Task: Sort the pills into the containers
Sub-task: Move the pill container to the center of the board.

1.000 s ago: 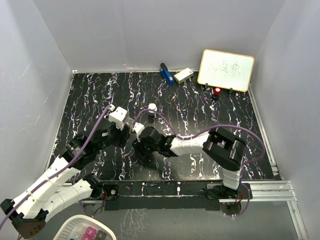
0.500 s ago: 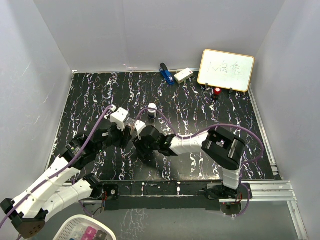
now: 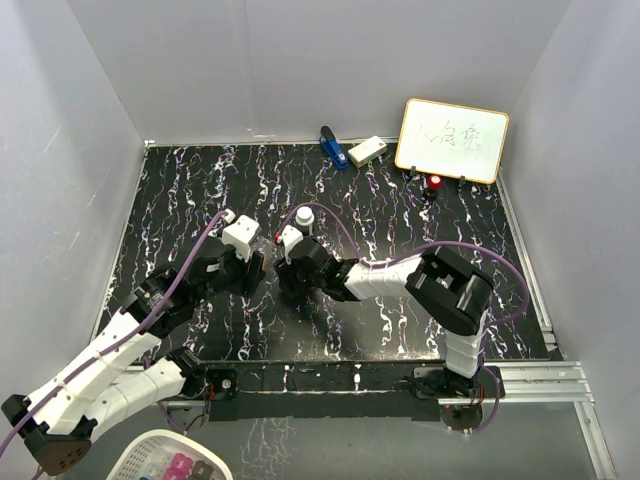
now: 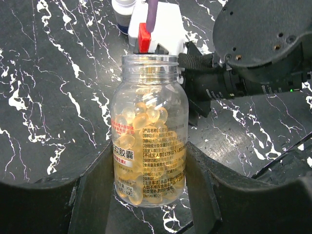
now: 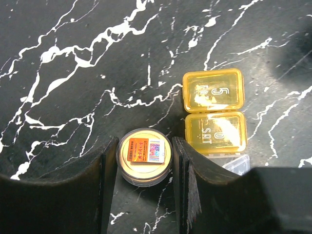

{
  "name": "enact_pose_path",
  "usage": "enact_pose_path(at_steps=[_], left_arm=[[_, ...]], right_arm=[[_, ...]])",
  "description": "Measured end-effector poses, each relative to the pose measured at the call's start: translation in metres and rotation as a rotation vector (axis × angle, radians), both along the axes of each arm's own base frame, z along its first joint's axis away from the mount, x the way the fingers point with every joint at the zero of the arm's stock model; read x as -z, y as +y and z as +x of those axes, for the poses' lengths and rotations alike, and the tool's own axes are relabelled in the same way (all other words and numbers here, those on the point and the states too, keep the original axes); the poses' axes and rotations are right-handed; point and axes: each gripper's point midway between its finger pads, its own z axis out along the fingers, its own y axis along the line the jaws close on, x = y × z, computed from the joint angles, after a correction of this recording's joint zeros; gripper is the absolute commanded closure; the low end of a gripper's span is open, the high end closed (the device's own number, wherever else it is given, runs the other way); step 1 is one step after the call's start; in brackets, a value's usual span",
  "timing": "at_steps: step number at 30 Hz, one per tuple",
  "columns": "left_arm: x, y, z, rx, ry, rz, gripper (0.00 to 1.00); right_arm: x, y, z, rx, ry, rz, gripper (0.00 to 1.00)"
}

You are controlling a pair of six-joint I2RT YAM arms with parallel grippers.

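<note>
In the left wrist view my left gripper (image 4: 148, 195) is shut on the lower part of the golden-amber bottle (image 4: 148, 131). The bottle is held upright above the table, uncapped and about half full of golden softgel pills. In the right wrist view my right gripper (image 5: 145, 146) is shut on a round clear cap (image 5: 145, 153) with an orange sticker. Just right of it lies the clear box with yellow-gold sections (image 5: 214, 112). The dark bottle with a white round cap (image 3: 304, 217) stands just beyond both grippers. From above, the left gripper (image 3: 245, 262) and right gripper (image 3: 292, 262) sit side by side.
A whiteboard (image 3: 452, 140) leans at the back right, with a small red-topped thing (image 3: 434, 184) in front of it. A blue object (image 3: 332, 148) and a white block (image 3: 367, 151) lie at the back edge. A white basket (image 3: 165, 460) sits below the table's near left corner.
My right gripper has moved a little toward the back, carrying the cap, and now hangs beside the yellow box. The left gripper and the bottle have stayed put.
</note>
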Motion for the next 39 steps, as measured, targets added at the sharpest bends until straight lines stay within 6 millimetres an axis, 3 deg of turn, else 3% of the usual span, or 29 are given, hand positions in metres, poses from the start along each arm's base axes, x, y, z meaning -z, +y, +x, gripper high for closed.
enact_pose_path(at_steps=[13,22,39], left_arm=[[0.002,-0.003,0.0,0.011,0.011,0.0,1.0],[0.001,-0.006,0.002,0.016,0.003,-0.011,1.0],[0.012,-0.018,0.012,0.038,0.012,0.007,1.0]], right_arm=[[0.007,-0.005,0.019,0.067,-0.014,0.013,1.0],[0.006,-0.021,0.045,0.147,-0.026,0.02,1.0],[0.005,-0.038,0.07,0.219,-0.034,0.023,1.0]])
